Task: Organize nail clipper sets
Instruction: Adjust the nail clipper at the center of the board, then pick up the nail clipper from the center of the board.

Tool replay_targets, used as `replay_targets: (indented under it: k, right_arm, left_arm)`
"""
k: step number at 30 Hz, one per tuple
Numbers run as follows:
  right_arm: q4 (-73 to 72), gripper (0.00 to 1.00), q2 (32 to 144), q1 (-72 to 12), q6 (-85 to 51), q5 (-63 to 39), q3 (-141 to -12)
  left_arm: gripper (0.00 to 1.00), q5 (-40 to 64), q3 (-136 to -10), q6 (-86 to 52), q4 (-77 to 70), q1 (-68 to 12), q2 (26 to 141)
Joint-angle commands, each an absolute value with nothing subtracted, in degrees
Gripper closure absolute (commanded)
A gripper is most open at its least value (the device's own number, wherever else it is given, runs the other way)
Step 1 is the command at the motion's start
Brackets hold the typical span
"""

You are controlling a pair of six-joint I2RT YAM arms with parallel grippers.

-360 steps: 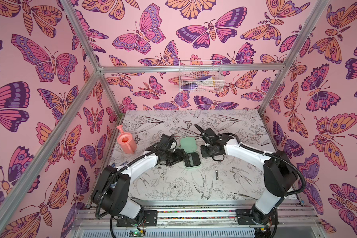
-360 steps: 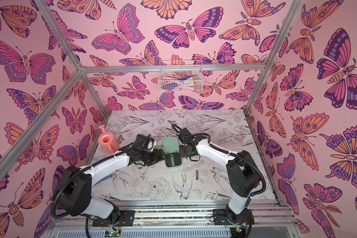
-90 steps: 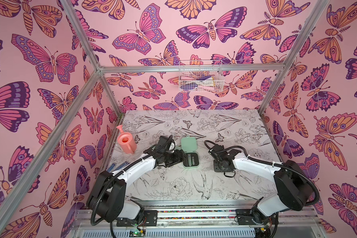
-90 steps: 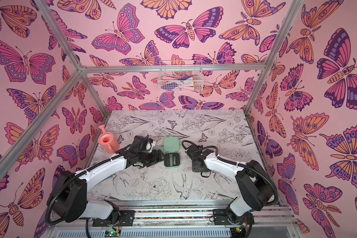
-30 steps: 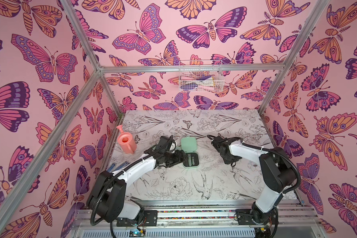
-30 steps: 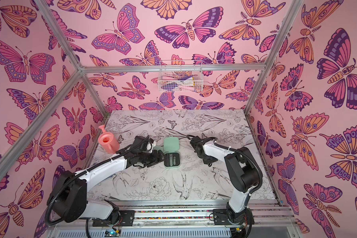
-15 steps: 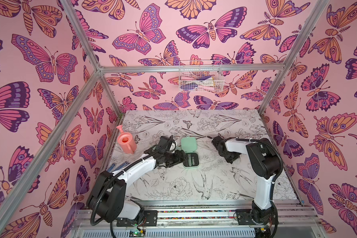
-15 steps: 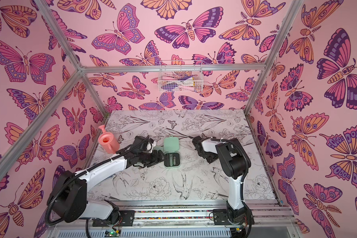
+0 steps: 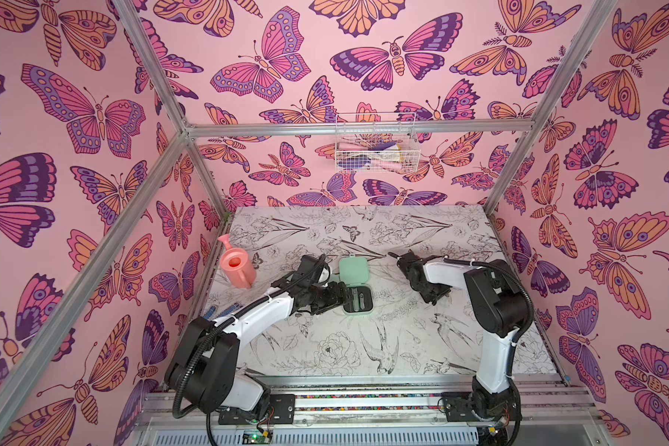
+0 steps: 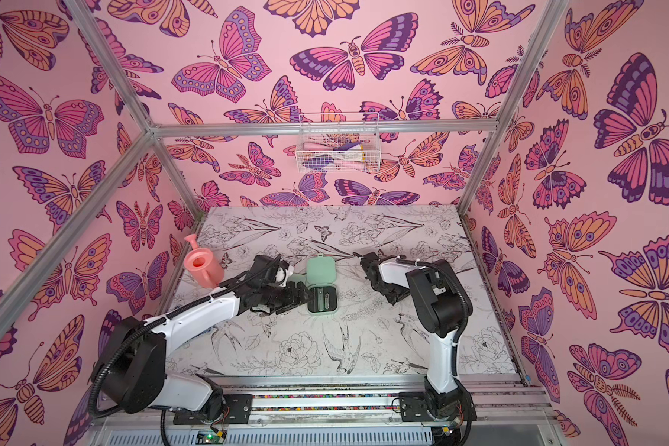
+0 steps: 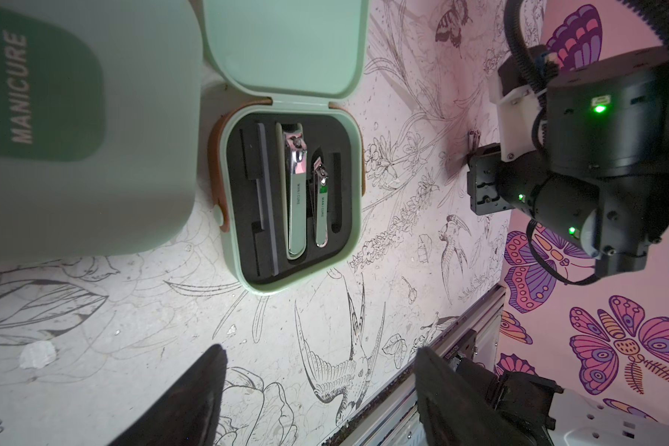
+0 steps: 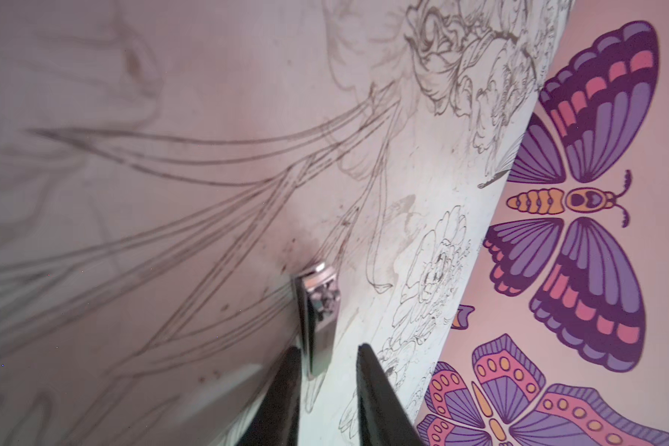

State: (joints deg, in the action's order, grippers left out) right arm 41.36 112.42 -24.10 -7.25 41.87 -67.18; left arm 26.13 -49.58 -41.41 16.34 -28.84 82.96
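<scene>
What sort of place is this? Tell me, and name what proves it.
Most likely a robot test cell, not a home. An aluminium frame holds butterfly-printed walls around a table, and the left arm and right arm are bolted to a rail along its front edge.

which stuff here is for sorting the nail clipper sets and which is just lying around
For the job:
- open mint case
- large clipper and small clipper in it
- closed mint case
- loose clipper

Lying about:
- pink watering can
- wire basket
</scene>
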Motion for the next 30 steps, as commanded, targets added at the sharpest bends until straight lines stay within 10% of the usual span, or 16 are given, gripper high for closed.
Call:
replay_targets:
  k: [1, 16, 30]
  right_arm:
    - [42.6, 0.70, 108.8, -24.4, -7.4, 31.6, -66.7]
    - [38.5, 0.67, 94.2, -11.5, -9.8, 5.7, -64.2]
    - [36.8, 0.63, 100.9, -7.9, -9.0, 4.8, -66.0]
  left_arm:
    - [0.21, 27.1, -50.3, -40.9, 16.5, -28.7, 83.5]
    - [0.22, 25.2, -50.9, -41.2, 17.4, -29.4, 83.6]
    - [0.22, 24.6, -51.9, -41.9, 17.6, -30.4, 84.6]
